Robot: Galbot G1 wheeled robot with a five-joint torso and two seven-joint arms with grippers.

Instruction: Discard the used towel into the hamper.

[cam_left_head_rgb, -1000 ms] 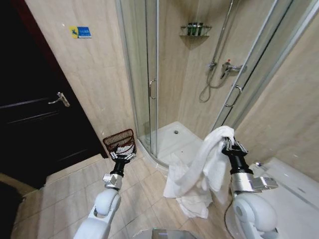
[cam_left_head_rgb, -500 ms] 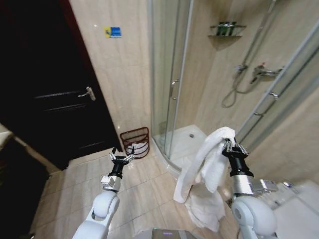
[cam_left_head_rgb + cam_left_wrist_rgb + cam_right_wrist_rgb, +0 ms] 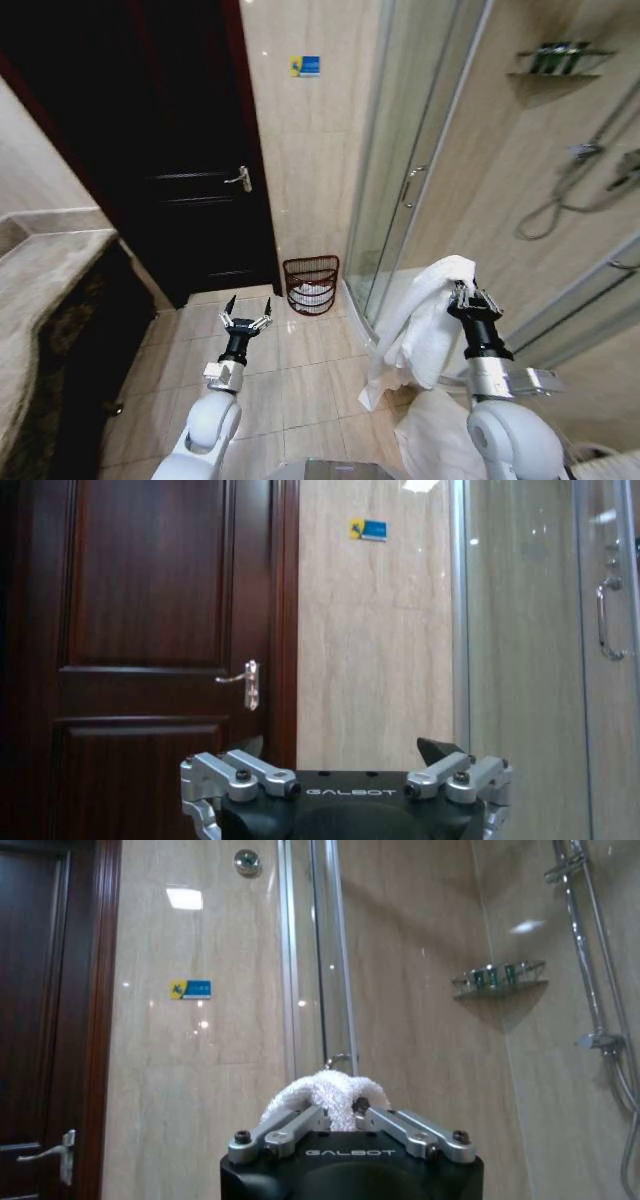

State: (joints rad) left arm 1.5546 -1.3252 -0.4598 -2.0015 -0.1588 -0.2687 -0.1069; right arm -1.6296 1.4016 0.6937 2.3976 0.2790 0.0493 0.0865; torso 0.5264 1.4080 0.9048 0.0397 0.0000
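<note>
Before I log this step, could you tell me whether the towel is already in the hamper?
No, the towel hangs clamped in the right gripper, apart from the hamper on the floor.

- We see a beige tiled floor (image 3: 300,375) carrying everything here.
- The dark red-brown hamper (image 3: 311,285) stands on it, its flat back against the wall, between the dark door (image 3: 190,150) and the glass shower enclosure (image 3: 420,160).
- White cloth already lies inside the hamper.

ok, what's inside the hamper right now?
Through the open weave of the hamper, something white lies low inside, likely cloth; its bottom is hidden by the ribs. The used towel is not in it: the right gripper holds it by the shower.
</note>
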